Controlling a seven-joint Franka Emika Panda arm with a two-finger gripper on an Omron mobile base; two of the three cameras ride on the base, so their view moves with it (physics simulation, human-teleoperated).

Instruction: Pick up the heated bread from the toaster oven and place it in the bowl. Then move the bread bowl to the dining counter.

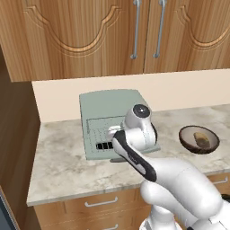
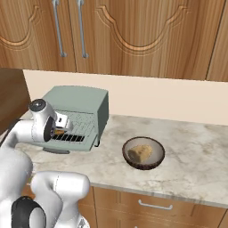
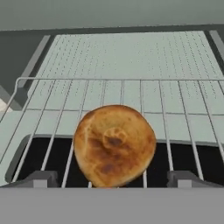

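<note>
end effector (image 3: 112,178) spread wide | bread (image 3: 114,145) btwn tips, on rack (image 3: 131,94) | no legible text

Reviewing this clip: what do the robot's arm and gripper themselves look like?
The arm is built of smooth, rounded, glossy white shells with dark bands at the joints and a grey round cap on the wrist. The gripper ends in two small dark grey finger tips. No cables are visible.

Golden-brown bread (image 3: 113,144) with darker toasted spots, pale grey-green toaster oven (image 2: 78,107), dark brown bowl (image 2: 143,153) on marbled counter (image 2: 196,151).
</note>
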